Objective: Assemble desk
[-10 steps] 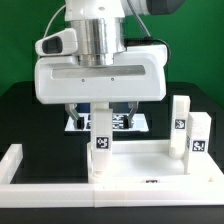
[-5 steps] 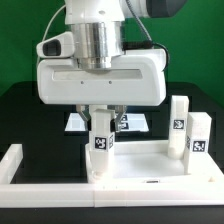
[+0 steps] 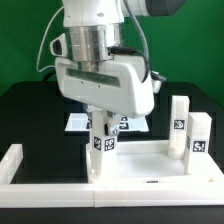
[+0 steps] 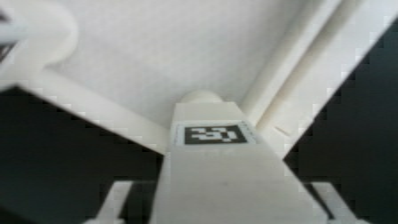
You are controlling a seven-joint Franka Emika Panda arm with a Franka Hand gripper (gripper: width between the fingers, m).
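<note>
The white tabletop panel (image 3: 150,168) lies flat, rim up, against the border wall. One white leg block (image 3: 101,152) stands upright at the panel's corner on the exterior view's left. My gripper (image 3: 100,126) is shut on this leg from above and is turned at an angle. In the wrist view the leg (image 4: 219,160) with its tag fills the space between my fingers (image 4: 125,200) of the gripper (image 4: 217,192), over the tabletop (image 4: 160,50). Two more legs (image 3: 180,124) (image 3: 200,143) stand upright at the panel's edge on the exterior view's right.
A long low white border wall (image 3: 18,163) runs along the front and up the exterior view's left side. The marker board (image 3: 78,122) lies behind the gripper on the black table. A green backdrop stands behind.
The gripper has twisted about its vertical axis, and the leg has turned with it: two tagged faces now show. It stays over the same corner.
</note>
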